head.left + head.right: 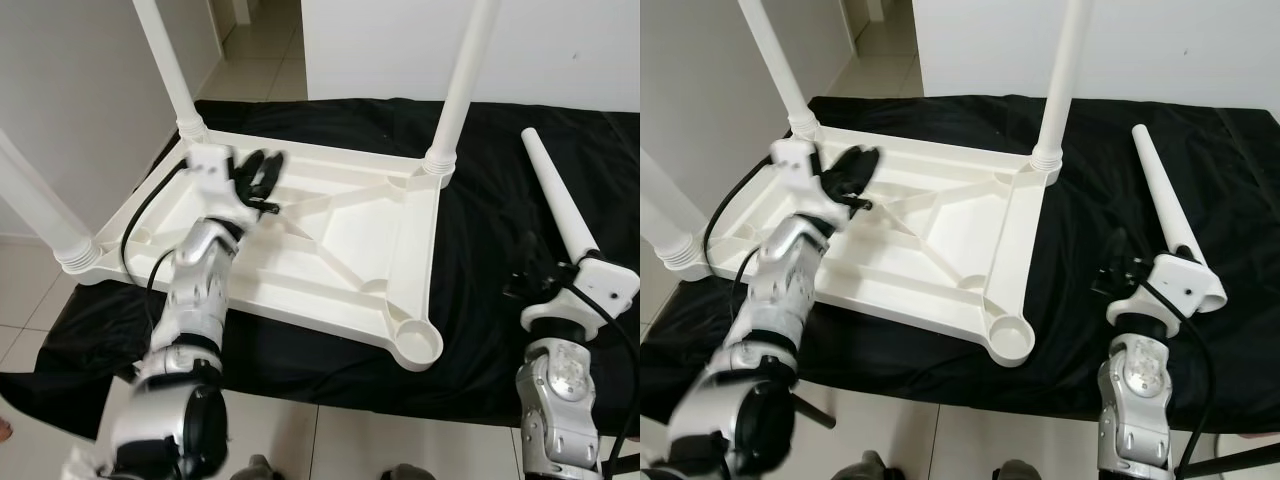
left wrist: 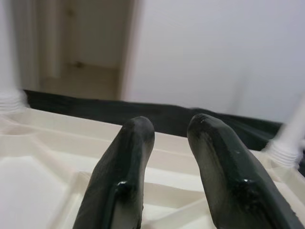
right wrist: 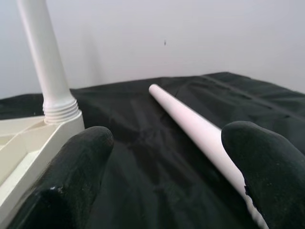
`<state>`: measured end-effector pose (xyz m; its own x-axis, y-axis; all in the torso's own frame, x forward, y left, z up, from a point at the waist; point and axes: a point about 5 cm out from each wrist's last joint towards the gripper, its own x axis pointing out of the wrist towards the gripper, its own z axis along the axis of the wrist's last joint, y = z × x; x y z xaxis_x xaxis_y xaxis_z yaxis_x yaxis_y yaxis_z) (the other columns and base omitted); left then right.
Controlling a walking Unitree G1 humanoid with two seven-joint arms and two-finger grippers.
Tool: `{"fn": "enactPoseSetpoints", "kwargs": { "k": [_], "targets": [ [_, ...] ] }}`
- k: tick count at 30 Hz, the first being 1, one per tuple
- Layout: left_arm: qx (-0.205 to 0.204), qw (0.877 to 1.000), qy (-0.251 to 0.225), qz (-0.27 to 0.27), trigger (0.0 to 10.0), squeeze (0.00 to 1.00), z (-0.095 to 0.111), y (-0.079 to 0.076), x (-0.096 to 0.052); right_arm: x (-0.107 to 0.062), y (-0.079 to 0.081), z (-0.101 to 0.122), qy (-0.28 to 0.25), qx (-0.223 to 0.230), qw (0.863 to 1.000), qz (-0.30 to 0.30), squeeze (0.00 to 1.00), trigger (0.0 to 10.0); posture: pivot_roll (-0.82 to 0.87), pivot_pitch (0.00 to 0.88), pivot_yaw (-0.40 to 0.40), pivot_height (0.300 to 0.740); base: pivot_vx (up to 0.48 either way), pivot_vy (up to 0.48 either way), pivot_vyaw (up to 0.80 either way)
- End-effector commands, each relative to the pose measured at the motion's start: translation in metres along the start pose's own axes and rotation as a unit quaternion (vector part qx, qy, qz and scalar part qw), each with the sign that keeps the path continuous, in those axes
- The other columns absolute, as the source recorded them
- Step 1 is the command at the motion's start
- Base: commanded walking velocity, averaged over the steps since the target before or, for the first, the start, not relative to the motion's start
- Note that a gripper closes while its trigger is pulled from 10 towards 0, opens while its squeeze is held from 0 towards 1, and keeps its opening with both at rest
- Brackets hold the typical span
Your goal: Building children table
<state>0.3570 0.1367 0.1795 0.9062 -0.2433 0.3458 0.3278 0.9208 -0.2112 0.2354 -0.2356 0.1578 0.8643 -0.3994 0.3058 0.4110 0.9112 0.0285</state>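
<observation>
Black cloth is spread over the bench, with pale floor tiles and white walls behind. White plastic tabletop is laid upside down on the cloth toward the bench's left edge, ribbed underside up, with diagonal braces moulded in. Three tapered round legs are seen screwed into corner sockets: far-left leg, far-right leg, near-left leg; all three are cut off by the frame. Near-right corner socket is seen empty. Loose leg, smooth and tapered, is laid flat on the cloth near the bench's right edge, narrow end pointing to the far edge.

Left gripper is held over the far-left part of the tabletop, jaws nearly closed with a narrow gap, nothing gripped; slightly motion-blurred. Right gripper is positioned just beside the loose leg's thick end, jaws wide apart, nothing held; whether a finger is touching the leg cannot be told.
</observation>
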Motion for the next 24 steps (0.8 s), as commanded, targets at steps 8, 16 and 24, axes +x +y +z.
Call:
{"fn": "enactPoseSetpoints", "kwargs": {
  "k": [8,16,24],
  "targets": [
    [0.033,0.999,-0.017,-0.035,10.0,0.0,0.004,-0.024,-0.03,-0.003,0.013,-0.004,0.004,0.003,1.0,0.002,0.0,10.0,-0.07,0.0,0.083,0.74,0.0,0.0,0.0],
    [0.11,0.983,-0.014,-0.148,10.0,0.0,0.0,-0.057,-0.05,0.0,0.006,-0.001,-0.006,-0.005,1.0,-0.004,0.0,10.0,-0.06,0.0,0.058,0.74,0.0,0.0,0.0],
    [0.097,0.981,0.046,-0.16,10.0,0.0,-0.016,-0.096,-0.027,0.012,-0.022,-0.002,0.004,-0.043,0.998,-0.047,0.0,10.0,-0.06,0.0,0.038,0.74,0.0,0.0,0.0]
  ]
}}
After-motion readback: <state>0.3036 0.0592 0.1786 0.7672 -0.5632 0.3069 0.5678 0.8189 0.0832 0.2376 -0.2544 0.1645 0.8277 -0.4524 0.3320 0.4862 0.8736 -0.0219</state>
